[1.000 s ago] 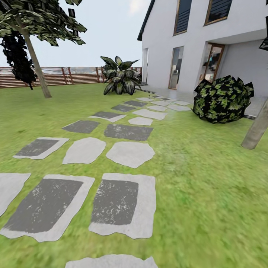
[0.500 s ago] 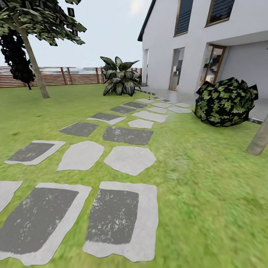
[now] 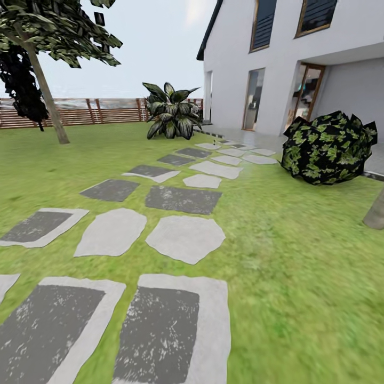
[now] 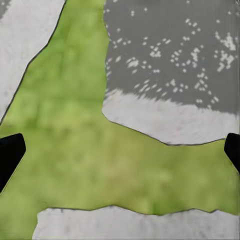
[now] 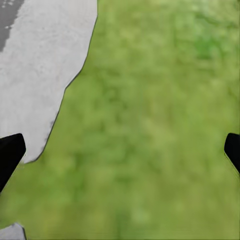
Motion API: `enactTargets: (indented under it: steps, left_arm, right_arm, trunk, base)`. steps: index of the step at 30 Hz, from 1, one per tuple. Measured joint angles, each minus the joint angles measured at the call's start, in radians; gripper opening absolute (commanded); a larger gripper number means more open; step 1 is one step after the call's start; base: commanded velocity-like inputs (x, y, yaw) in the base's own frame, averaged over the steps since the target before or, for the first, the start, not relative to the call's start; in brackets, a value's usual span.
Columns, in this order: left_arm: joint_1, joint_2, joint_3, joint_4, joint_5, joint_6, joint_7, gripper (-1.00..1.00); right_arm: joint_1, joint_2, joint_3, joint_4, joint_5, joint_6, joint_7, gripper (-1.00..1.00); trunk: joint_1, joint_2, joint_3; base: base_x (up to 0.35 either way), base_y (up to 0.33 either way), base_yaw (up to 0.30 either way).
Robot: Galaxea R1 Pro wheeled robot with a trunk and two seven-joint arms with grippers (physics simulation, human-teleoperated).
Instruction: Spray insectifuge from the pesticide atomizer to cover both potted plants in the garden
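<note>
- Travel is the business here: against the head views of a second and half a second ago, the whole picture has slid, so the camera and base have moved forward along the path while the things of the garden stayed put.
- The pale and dark grey flat stepping stones (image 3: pixel 185 238) now sit lower and larger in the head view, and the dark round leafy bush (image 3: pixel 328 146) by the white house (image 3: pixel 277 58) has drifted toward the right edge.
- The brown slatted wooden fence (image 3: pixel 80 111), the leaning tree trunk (image 3: pixel 47 93) and the tall broad striped-leaf plant (image 3: pixel 170 114) lie ahead across the green lawn (image 3: pixel 298 256).
- A tiny dark upright speck (image 3: pixel 214 143) stands on a far stone near the house; it may be the pesticide atomizer, but it is too small to tell.
- The left gripper (image 4: pixel 120 155) is spread wide with nothing between its black fingertips, hanging above grass and a speckled grey stone (image 4: pixel 170 55).
- The right gripper (image 5: pixel 120 155) is likewise spread and unloaded, over grass just beside a pale stone (image 5: pixel 40 65).
- My judgement: the approach is under way and picking up and spraying are not yet begun; closing on that far stone should settle whether the speck is the bottle.
</note>
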Motion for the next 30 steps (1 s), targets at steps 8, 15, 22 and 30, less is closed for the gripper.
enactTargets:
  steps: [8, 15, 22, 30]
  left_arm:
    - [0.0, 0.0, 0.001, 0.0, 0.0, 0.0, 0.0, 1.0]
    - [0.0, 0.0, 0.002, 0.0, 0.001, 0.0, 0.001, 1.0]
    - [0.0, 0.0, 0.002, 0.0, 0.001, 0.001, 0.001, 1.0]
    - [0.0, 0.0, 0.002, 0.0, 0.003, 0.001, 0.001, 1.0]
  right_arm:
    - [0.0, 0.0, 0.0, 0.001, 0.0, 0.0, 0.0, 1.0]
    - [0.0, 0.0, 0.0, 0.001, 0.0, 0.0, 0.0, 1.0]
    - [0.0, 0.0, 0.0, 0.001, 0.001, 0.0, 0.0, 1.0]
    - [0.0, 0.001, 0.001, 0.001, 0.002, 0.001, 0.0, 1.0]
  trunk:
    - [0.0, 0.0, 0.0]
    - [0.0, 0.0, 0.0]
    - [0.0, 0.0, 0.0]
    - [0.0, 0.0, 0.0]
  base:
    - [0.339, 0.0, 0.0]
    - [0.339, 0.0, 0.0]
    - [0.339, 0.0, 0.0]
    - [0.339, 0.0, 0.0]
